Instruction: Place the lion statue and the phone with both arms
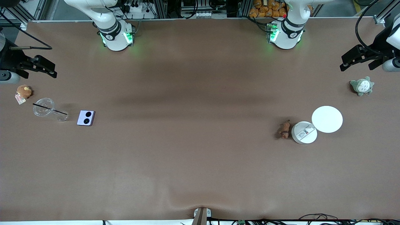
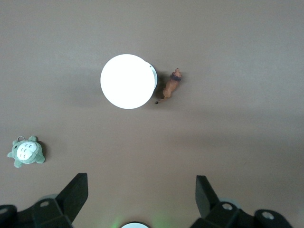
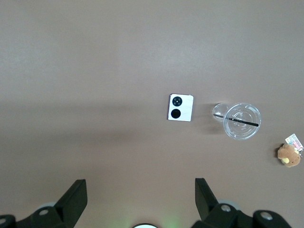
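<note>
Nearest the front camera, toward the left arm's end of the table (image 1: 200,162), the lion statue (image 1: 284,129) lay on its side just beside a small white disc (image 1: 304,132), with a larger white disc (image 1: 327,119) touching that one a little farther off. Toward the right arm's end, slightly farther from the camera, the phone (image 1: 86,117) lay flat with its two black circles facing up, just beside a clear plastic cup (image 1: 47,108) standing upright with a black straw. Each thing sat within its own arm's reach, which looked like the reason for splitting the job between two arms.

Farther still were a brown plush (image 1: 24,91) with a tag and a grey-green plush (image 1: 362,86), neither part of the job.

The left gripper (image 2: 141,190) hung high near its end of the table, fingers spread wide and empty, the lion well apart from it below. The right gripper (image 3: 140,192) did likewise at its own end, wide and empty, the phone well apart from it. Nothing had been picked up; both arms seemed poised to descend.
</note>
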You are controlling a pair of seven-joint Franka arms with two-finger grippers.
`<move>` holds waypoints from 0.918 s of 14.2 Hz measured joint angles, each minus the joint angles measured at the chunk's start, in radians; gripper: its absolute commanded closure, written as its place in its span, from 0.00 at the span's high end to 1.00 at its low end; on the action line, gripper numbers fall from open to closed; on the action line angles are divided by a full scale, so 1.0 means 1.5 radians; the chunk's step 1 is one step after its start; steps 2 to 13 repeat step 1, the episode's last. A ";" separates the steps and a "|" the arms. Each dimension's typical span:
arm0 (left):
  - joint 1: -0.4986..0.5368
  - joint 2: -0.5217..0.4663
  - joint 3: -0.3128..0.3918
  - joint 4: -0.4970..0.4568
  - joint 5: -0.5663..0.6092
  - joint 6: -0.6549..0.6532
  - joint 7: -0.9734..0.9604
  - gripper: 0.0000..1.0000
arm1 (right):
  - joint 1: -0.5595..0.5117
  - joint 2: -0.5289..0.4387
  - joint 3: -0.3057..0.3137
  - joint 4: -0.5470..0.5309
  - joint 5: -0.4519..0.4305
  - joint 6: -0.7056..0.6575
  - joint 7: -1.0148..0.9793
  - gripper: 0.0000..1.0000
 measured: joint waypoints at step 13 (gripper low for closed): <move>0.000 0.000 0.000 0.000 0.000 0.000 0.000 1.00 | 0.000 0.000 0.000 0.000 0.000 0.000 0.000 1.00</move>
